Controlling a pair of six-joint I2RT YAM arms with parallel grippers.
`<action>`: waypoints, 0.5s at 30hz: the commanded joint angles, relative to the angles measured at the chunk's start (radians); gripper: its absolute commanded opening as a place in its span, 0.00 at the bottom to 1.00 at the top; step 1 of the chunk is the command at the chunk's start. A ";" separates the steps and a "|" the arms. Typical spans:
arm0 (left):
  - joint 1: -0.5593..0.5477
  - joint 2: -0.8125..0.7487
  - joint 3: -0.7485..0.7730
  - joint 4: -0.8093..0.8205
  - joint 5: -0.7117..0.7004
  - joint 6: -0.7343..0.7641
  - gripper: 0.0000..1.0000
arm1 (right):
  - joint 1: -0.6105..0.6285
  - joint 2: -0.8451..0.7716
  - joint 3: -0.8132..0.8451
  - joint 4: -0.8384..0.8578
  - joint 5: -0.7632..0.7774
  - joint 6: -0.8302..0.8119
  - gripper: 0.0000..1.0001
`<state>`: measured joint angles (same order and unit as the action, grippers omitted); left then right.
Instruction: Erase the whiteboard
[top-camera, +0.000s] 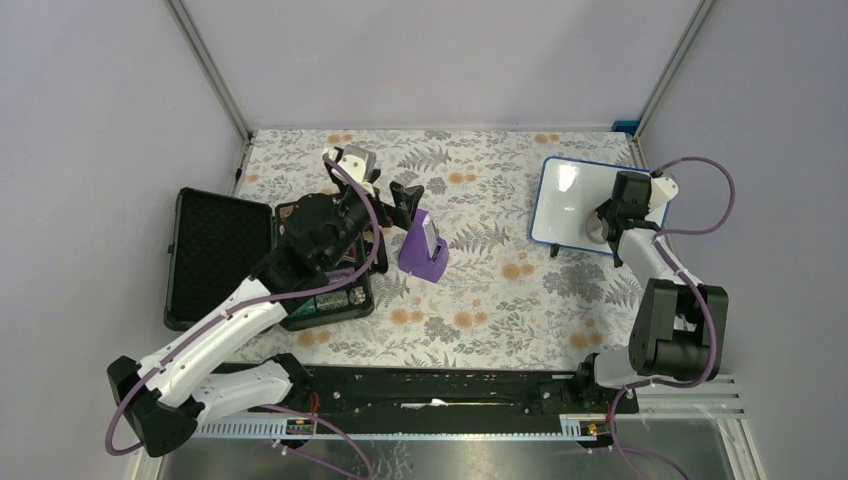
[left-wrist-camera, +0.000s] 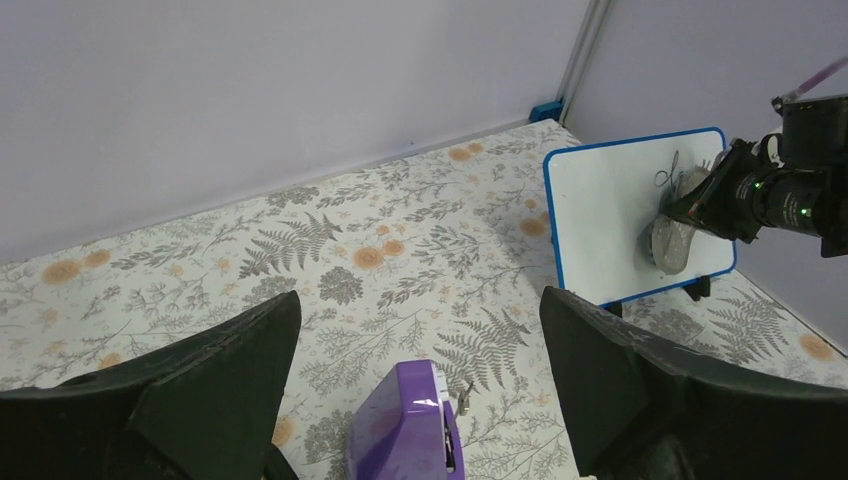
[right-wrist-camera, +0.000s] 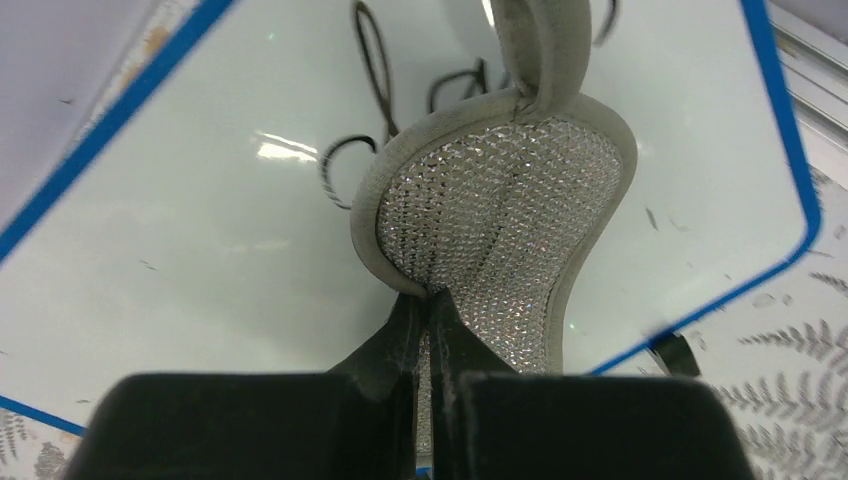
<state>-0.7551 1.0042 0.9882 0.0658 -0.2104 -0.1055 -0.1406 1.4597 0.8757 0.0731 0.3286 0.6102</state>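
- We see the blue-framed rectangular whiteboard (top-camera: 565, 200) (left-wrist-camera: 620, 215) (right-wrist-camera: 200, 250) at the far right of the floral-patterned table (top-camera: 480, 290), propped at a tilt on small black feet (left-wrist-camera: 700, 290).
- The right gripper (top-camera: 610, 215) (left-wrist-camera: 700, 205) (right-wrist-camera: 428, 320) has its fingers (right-wrist-camera: 395, 340) pinched together on the near edge of a grey cloth pad with a glittery mesh face (right-wrist-camera: 500, 220) (left-wrist-camera: 672, 235), which lies pressed against the board's surface.
- Looping black marker scribbles (right-wrist-camera: 370, 60) (left-wrist-camera: 668, 172) sit on the board by the pad. The pad covers part of them, so we cannot read them.
- In the top view the right gripper hides most of the pad.
- The left gripper (top-camera: 400, 205) (left-wrist-camera: 418, 298) hangs left of centre with its fingers spread wide, holding nothing.
- A purple plastic box (top-camera: 424, 247) (left-wrist-camera: 405, 430) stands just below it. The left wrist view cuts off its lower part.
- An open black hard case (top-camera: 215, 255) lies at the left. The left arm covers its right half, and we cannot make out the contents.
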 joint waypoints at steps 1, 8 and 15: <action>-0.022 -0.029 0.093 -0.050 -0.003 -0.028 0.99 | -0.008 -0.108 -0.016 -0.041 0.008 0.024 0.00; -0.022 -0.100 0.041 -0.097 -0.014 -0.058 0.99 | -0.008 -0.206 0.001 0.007 0.017 -0.017 0.00; -0.022 -0.098 -0.013 -0.070 -0.044 -0.005 0.99 | -0.008 -0.072 0.140 0.073 -0.097 -0.035 0.00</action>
<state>-0.7738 0.8913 0.9871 -0.0498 -0.2298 -0.1398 -0.1471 1.3087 0.8917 0.0944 0.2920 0.5953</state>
